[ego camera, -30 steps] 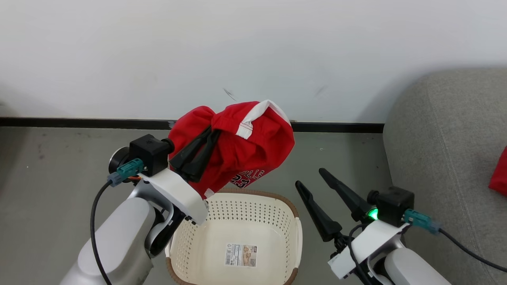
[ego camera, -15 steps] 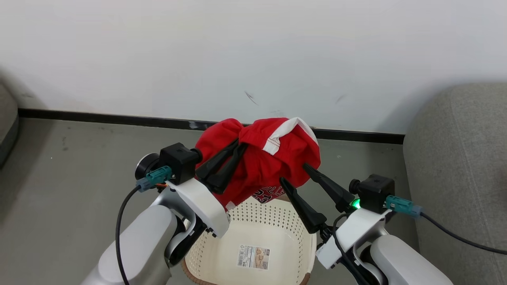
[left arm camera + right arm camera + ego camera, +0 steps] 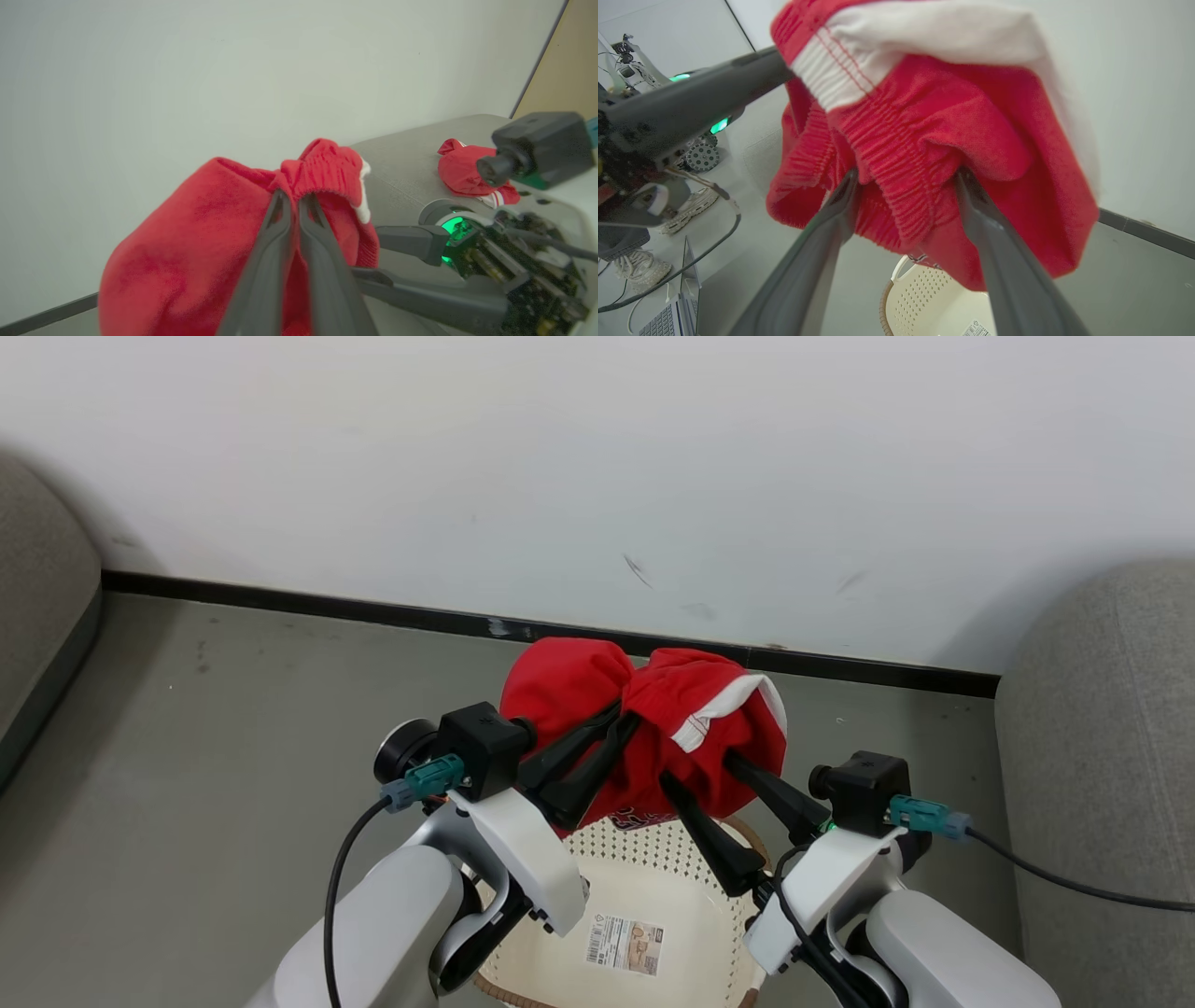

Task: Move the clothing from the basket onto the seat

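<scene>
**A:** What do we see from our head camera?

**B:** We see a red garment [image 3: 653,709] with white trim, bunched in the air just above the cream basket [image 3: 644,840] and in front of the far wall. Our left gripper [image 3: 618,717] is pressed together on a gathered fold of it.

**A:** And our right gripper?

**B:** Our right gripper [image 3: 698,767] has its fingers apart, one on each side of the garment's elastic waistband. The fabric hangs between them.

**A:** Where is the seat?

**B:** The grey sofa [image 3: 1102,709] stands to the right, apart from the basket. In our left wrist view, a second red garment [image 3: 460,170] lies crumpled on its cushion.

**A:** What is in the basket?

**B:** We can see a paper label [image 3: 624,943] on its floor.
</scene>
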